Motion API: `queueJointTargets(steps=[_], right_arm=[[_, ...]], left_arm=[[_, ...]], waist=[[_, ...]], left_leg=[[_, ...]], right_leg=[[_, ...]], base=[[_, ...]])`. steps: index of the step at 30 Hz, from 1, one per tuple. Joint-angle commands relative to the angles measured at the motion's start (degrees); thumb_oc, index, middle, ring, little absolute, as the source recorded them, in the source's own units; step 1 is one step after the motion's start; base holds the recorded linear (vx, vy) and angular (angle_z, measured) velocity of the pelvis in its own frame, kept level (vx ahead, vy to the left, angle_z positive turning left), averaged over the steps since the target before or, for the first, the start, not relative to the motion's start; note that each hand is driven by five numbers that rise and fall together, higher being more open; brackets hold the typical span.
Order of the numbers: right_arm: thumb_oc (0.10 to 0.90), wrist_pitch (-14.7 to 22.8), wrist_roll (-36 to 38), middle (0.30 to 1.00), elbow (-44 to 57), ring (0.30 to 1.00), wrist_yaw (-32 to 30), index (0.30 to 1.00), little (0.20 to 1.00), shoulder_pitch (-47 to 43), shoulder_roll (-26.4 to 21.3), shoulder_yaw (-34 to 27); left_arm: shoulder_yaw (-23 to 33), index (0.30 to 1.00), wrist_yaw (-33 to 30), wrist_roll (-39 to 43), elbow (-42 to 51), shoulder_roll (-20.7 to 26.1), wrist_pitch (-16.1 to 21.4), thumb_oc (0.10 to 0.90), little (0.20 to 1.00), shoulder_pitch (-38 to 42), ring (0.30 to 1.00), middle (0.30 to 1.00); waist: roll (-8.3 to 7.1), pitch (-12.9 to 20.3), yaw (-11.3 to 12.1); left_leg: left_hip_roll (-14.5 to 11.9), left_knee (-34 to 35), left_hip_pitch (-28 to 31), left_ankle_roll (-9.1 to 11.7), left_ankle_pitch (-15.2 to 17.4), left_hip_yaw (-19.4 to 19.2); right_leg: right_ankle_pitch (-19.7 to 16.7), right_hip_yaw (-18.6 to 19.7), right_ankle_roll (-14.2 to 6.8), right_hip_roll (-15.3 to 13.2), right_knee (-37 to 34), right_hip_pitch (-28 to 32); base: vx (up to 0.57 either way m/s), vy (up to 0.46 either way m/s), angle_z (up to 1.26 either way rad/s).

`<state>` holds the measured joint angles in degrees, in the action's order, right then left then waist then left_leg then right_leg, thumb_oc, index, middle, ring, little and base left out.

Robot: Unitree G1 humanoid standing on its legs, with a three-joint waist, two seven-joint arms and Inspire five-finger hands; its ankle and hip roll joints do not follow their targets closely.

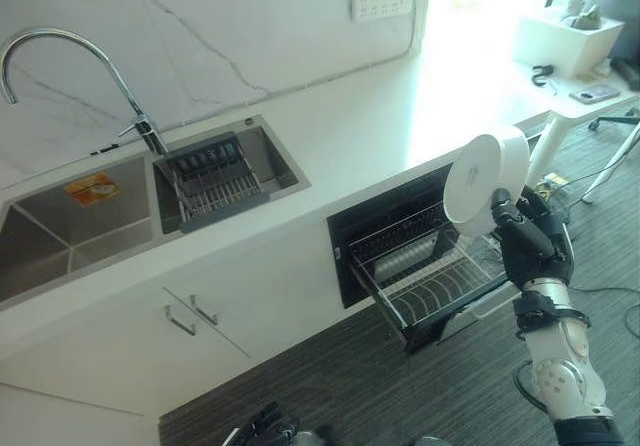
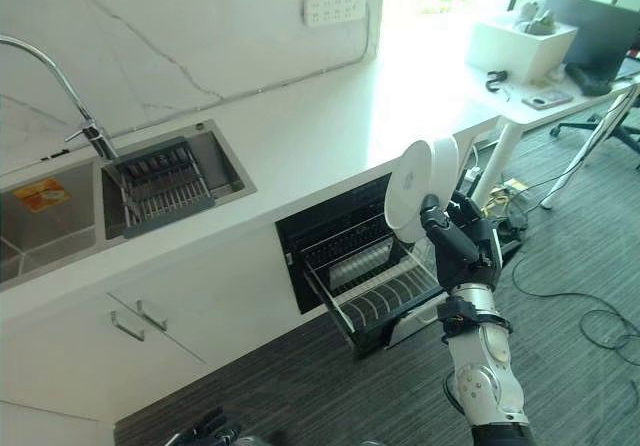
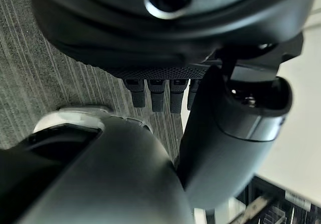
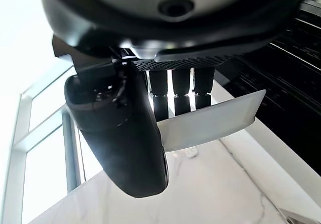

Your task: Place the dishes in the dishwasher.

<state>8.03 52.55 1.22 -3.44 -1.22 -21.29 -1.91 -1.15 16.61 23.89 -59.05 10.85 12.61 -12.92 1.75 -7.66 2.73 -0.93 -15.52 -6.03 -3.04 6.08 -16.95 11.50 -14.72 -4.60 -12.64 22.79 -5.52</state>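
Note:
A round white plate [image 1: 485, 181] is held almost upright in my right hand [image 1: 535, 251], whose thumb and fingers are curled on its lower edge. In the right wrist view the plate [image 4: 210, 121] shows as a white slab pinched between thumb and fingers [image 4: 173, 91]. It hangs above the right end of the dishwasher's pulled-out wire rack [image 1: 430, 286], which holds no dishes. The dishwasher [image 2: 300, 241] is a dark opening set under the white counter [image 1: 350, 136]. My left hand [image 1: 268, 426] hangs low near the floor, its fingers [image 3: 155, 91] relaxed and holding nothing.
A double steel sink [image 1: 80, 226] with a tall faucet [image 1: 60, 41] lies left on the counter, a dark drainer basket [image 1: 210, 181] in its right bowl. White cabinet doors [image 1: 190, 316] sit below. A white desk [image 1: 570, 36] stands far right over striped grey carpet [image 1: 350, 386].

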Motion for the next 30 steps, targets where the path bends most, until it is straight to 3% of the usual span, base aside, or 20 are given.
queueJointTargets(steps=[1, 3, 4, 5, 7, 9, 10, 12, 14, 15, 20, 24, 27, 30], right_arm=[[0.400, 3.85, -2.57, 0.300, 7.18, 0.300, 5.50, 0.300, 0.300, -8.74, -1.02, -4.78], [0.400, 3.27, -2.24, 0.300, 8.41, 0.300, 5.62, 0.300, 0.300, -7.41, -0.73, -5.64], [0.400, 3.40, -2.12, 0.300, 8.86, 0.300, 5.95, 0.300, 0.300, -6.95, -0.41, -5.84], [0.400, 3.63, -1.93, 0.300, 9.11, 0.300, 6.07, 0.300, 0.300, -6.68, -0.26, -5.86], [0.400, 3.78, -1.73, 0.300, 9.55, 0.300, 5.91, 0.300, 0.300, -6.55, 0.00, -5.64], [0.400, 4.63, -2.67, 0.300, 9.04, 0.300, 6.00, 0.300, 0.300, -6.87, 0.75, -5.48], [0.400, 5.75, -3.32, 0.300, 8.62, 0.300, 5.59, 0.300, 0.300, -6.98, 0.65, -5.48], [0.400, 7.42, -3.60, 0.300, 8.19, 0.300, 5.23, 0.300, 0.300, -7.11, -0.08, -5.68], [0.400, 8.11, -3.47, 0.300, 8.16, 0.300, 4.75, 0.300, 0.300, -7.06, -0.14, -6.10], [0.400, 7.73, -3.02, 0.300, 8.22, 0.300, 4.46, 0.300, 0.300, -7.07, -0.47, -6.81], [0.400, 3.33, -3.78, 0.300, 8.12, 0.300, 2.91, 0.300, 0.300, -7.60, -1.99, -7.95], [0.400, 0.41, -5.73, 0.300, 7.70, 0.300, 3.61, 0.300, 0.300, -6.34, -3.16, -8.56], [0.400, 1.56, -13.30, 0.300, 5.13, 0.300, 2.17, 0.300, 0.300, -6.62, -4.92, -7.94], [0.400, 0.78, -13.73, 0.300, 2.60, 0.300, 1.70, 0.300, 0.300, -6.72, -6.14, -7.94]], left_arm=[[-3.56, 0.900, -2.63, -5.71, -1.56, 3.07, 2.75, 0.800, 0.900, 0.56, 0.900, 0.900], [-3.05, 0.900, -2.16, -6.61, -4.09, 3.58, 2.80, 0.800, 0.900, 1.38, 0.900, 0.900], [-3.00, 0.900, -1.99, -7.18, -4.89, 3.84, 3.03, 0.800, 0.900, 1.70, 0.900, 0.900], [-3.26, 0.900, -1.88, -7.38, -5.53, 4.02, 3.22, 0.800, 0.900, 2.07, 0.900, 0.900], [-4.05, 0.900, -2.30, -7.81, -6.06, 4.41, 3.03, 0.800, 0.900, 3.00, 0.900, 0.900], [-5.91, 0.900, -3.42, -6.67, -6.50, 5.04, 2.69, 0.800, 0.900, 4.35, 0.900, 0.900], [-5.59, 0.900, -3.15, -6.67, -6.26, 5.73, 1.69, 0.800, 0.900, 5.30, 0.900, 0.900], [-4.69, 0.900, -2.72, -7.42, -5.99, 6.93, 0.03, 0.800, 0.900, 6.64, 0.900, 0.900], [-5.01, 0.900, -2.89, -7.90, -5.95, 7.45, -0.83, 0.800, 0.900, 6.89, 0.900, 0.900], [-5.24, 0.900, -3.08, -8.07, -6.40, 7.59, -1.16, 0.800, 0.900, 6.92, 0.900, 0.900], [-3.78, 0.900, -4.80, -8.35, -8.90, 5.75, -2.84, 0.800, 0.900, 5.58, 0.900, 0.900], [-2.67, 0.900, -4.39, -9.06, -9.86, 3.92, -1.98, 0.800, 0.900, 3.16, 0.900, 0.900], [-2.56, 0.900, -4.20, -8.06, -10.47, 3.11, -1.40, 0.800, 0.900, 2.75, 0.900, 0.900], [-2.07, 0.900, -4.39, -8.15, -10.78, 2.61, -0.69, 0.800, 0.900, 2.55, 0.900, 0.900]], waist=[[-0.46, -0.89, -0.32], [-0.53, -0.46, -1.59], [0.03, -0.65, -2.32], [0.29, -1.04, -2.80], [0.36, -1.50, -3.57], [0.00, -2.03, -3.96], [-0.29, -2.22, -3.86], [-1.65, -2.43, -3.55], [-2.20, -2.46, -3.58], [-2.43, -2.26, -3.49], [-3.71, -0.77, -2.44], [-3.87, -0.36, -2.24], [-3.77, -0.66, -1.86], [-3.65, -0.73, -1.70]], left_leg=[[-3.18, -1.67, 2.29, 4.64, 5.74, 2.75], [-3.21, -1.67, 3.03, 3.92, 6.73, 2.84], [-3.75, -1.67, 3.31, 3.59, 6.89, 3.43], [-3.93, -1.67, 3.45, 3.23, 6.98, 3.92], [-4.03, -1.67, 2.95, 2.72, 7.11, 5.03], [-3.91, -1.67, 2.21, 2.71, 7.32, 6.71], [-4.06, -1.67, 1.91, 2.89, 7.30, 7.64], [-4.19, -1.67, 1.36, 3.44, 7.53, 7.56], [-4.69, -1.67, 1.27, 3.73, 8.00, 7.78], [-5.23, -1.67, 1.20, 3.91, 7.81, 7.70], [-8.67, -1.67, 1.86, 6.02, 6.99, 6.25], [-10.97, -1.67, 1.58, 7.49, 5.64, 5.49], [-12.17, -1.67, 0.66, 8.28, 4.45, 5.59], [-12.76, -1.67, 0.22, 8.90, 3.97, 5.87]], right_leg=[[0.38, -3.49, -0.35, 5.78, -5.60, 5.76], [-2.94, -3.84, -1.21, 6.74, -5.60, 7.09], [-6.72, -4.50, -1.93, 8.04, -5.60, 7.73], [-8.00, -4.34, -2.41, 7.87, -1.58, 6.09], [-8.93, -2.22, -2.56, 7.21, 4.23, 2.14], [-9.42, -0.66, -2.16, 6.39, -0.08, 1.46], [-10.50, 0.34, -2.43, 5.00, -5.58, 2.58], [-10.82, 1.67, -3.48, 0.70, -5.60, 0.22], [-11.93, 2.30, -4.47, -1.12, -5.60, -0.95], [-8.43, 2.42, -4.51, -1.20, -5.60, -1.07], [-3.59, -0.11, -4.46, -0.56, -5.60, -0.10], [-2.02, -0.76, -2.92, 0.89, -5.60, 0.42], [-1.50, -1.49, -2.15, 1.48, -5.60, 0.34], [-1.14, -2.49, -1.78, 1.66, -5.60, 0.49]], base=[[0.26, 0.484, -0.16], [0.18, 0.284, -0.11], [0.09, 0.193, -0.07], [0.04, 0.169, -0.12], [-0.04, 0.068, -0.10], [-0.06, -0.090, 0.13], [-0.06, -0.211, 0.21], [-0.06, -0.274, 0.25], [-0.02, -0.239, 0.21], [0.01, -0.292, 0.06], [0.04, -0.277, 0.06], [0.03, -0.218, -0.15], [-0.03, -0.158, 0.00], [0.00, -0.094, 0.01]])
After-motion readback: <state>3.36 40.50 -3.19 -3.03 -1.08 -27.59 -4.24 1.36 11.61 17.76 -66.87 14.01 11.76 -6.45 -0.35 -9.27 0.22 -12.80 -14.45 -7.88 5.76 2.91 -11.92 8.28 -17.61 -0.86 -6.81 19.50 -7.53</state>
